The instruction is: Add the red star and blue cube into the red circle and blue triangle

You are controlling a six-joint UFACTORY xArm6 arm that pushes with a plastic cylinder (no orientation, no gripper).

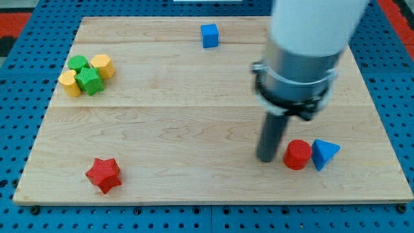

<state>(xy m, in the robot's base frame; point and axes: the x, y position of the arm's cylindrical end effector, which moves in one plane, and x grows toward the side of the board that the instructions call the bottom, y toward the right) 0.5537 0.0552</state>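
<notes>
The red star point(103, 175) lies near the board's lower left corner. The blue cube point(209, 35) sits near the board's top edge, around the middle. The red circle point(297, 155) and the blue triangle point(324, 154) touch each other at the lower right, the triangle on the right. My tip point(266, 158) is moving close to the board just left of the red circle, a small gap apart from it.
A cluster of two yellow blocks point(102, 65) point(70, 83) and two green blocks point(90, 81) point(78, 63) sits at the upper left. The arm's large white and grey body point(304, 45) hides part of the upper right board. The wooden board point(194, 129) lies on a blue surface.
</notes>
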